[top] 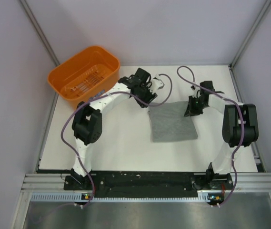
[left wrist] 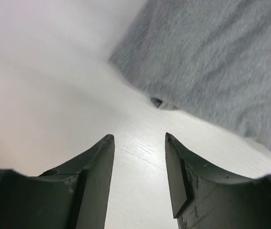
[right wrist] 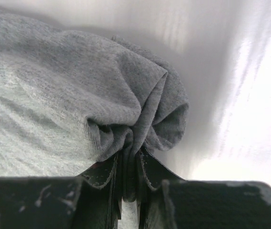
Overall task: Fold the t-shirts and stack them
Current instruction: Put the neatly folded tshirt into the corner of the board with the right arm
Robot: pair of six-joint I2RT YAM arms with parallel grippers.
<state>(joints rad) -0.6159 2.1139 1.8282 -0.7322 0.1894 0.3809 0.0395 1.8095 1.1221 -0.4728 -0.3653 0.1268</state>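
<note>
The grey t-shirt (top: 172, 122) lies folded into a rough rectangle on the white table, right of centre. My right gripper (top: 191, 109) is at its far right corner. In the right wrist view that gripper (right wrist: 129, 152) is shut on a bunched fold of the t-shirt (right wrist: 54, 95), with fabric pinched between the fingers. My left gripper (top: 148, 99) hovers just beyond the shirt's far left corner. The left wrist view shows this gripper (left wrist: 137, 138) open over bare table, nothing between its fingers, and the t-shirt (left wrist: 211, 62) lying ahead to the upper right.
An orange plastic basket (top: 85, 76) stands at the back left corner of the table (top: 116, 148). Grey walls close in the left, back and right sides. Both arms' cables loop over the far half of the table.
</note>
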